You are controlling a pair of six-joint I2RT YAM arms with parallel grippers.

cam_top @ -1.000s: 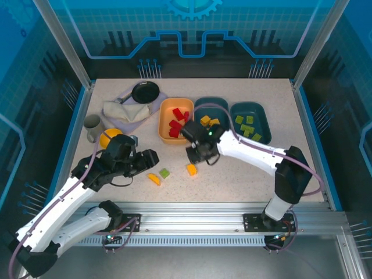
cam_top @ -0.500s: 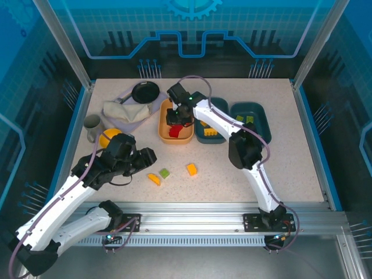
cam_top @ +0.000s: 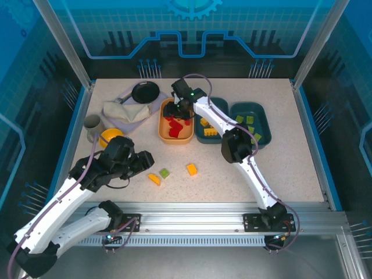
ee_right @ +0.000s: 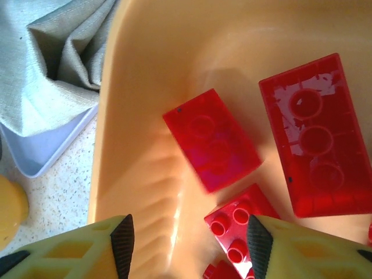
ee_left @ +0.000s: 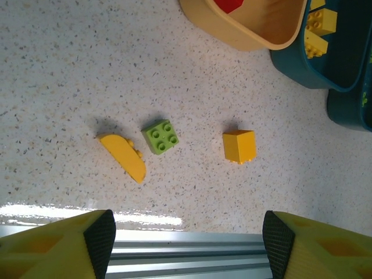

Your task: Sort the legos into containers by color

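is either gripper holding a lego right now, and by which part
Nothing is held. The right gripper stands open above the orange-yellow tray, red bricks loose beneath it; the left gripper stands open over the table.

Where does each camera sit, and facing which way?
Top external: above, behind the bases, facing down on the speckled table; left arm, right arm show.
Left wrist: facing down on a light green plastic brick; own yellow fingers show.
Right wrist: facing down into the orange-yellow plastic tray; own fingers show.
Shared: that brick, top and left wrist.
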